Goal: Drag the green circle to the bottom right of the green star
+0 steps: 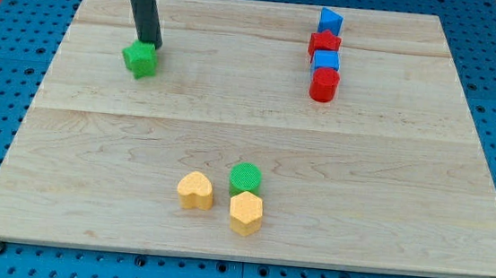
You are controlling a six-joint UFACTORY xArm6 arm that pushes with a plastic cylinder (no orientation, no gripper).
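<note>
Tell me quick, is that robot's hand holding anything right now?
No hand here: the arm ends in a rod. My tip holds nothing; it sits at the green star's top edge, far from the green circle.

Rod point(143, 4) cut off by the view's top edge; upper part unseen. My tip point(152, 44) meets the green star point(140, 59), hiding its far edge. Yellow hexagon point(246, 213) overlaps the green circle point(245, 177)'s lower rim. Stacked red and blue blocks point(326, 54) occlude one another; shapes distinct.
</note>
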